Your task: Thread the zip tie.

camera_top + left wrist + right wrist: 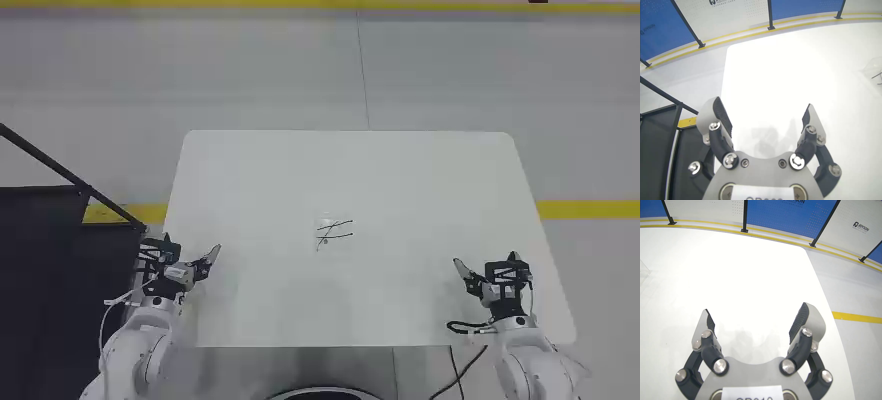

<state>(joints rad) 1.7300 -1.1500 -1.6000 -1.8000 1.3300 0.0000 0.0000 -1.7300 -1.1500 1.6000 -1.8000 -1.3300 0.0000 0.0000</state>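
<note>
- The zip tie (333,232) lies mid-frame in the top view on the white tabletop (420,180), well apart from both claws.
- The left claw (762,113), at lower left, is released and empty. The right claw (755,313), at lower right, is too.
- Risk: the tie is thin and lies flat, so it may skid away from a pinch, and its overlapping strands could lead a claw to the wrong end.

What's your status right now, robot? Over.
Left gripper open, right gripper open, both near the white table's front corners. Thin black plastic zip tie lying mid-table, untouched. Small clear plastic piece right beside it.
</note>
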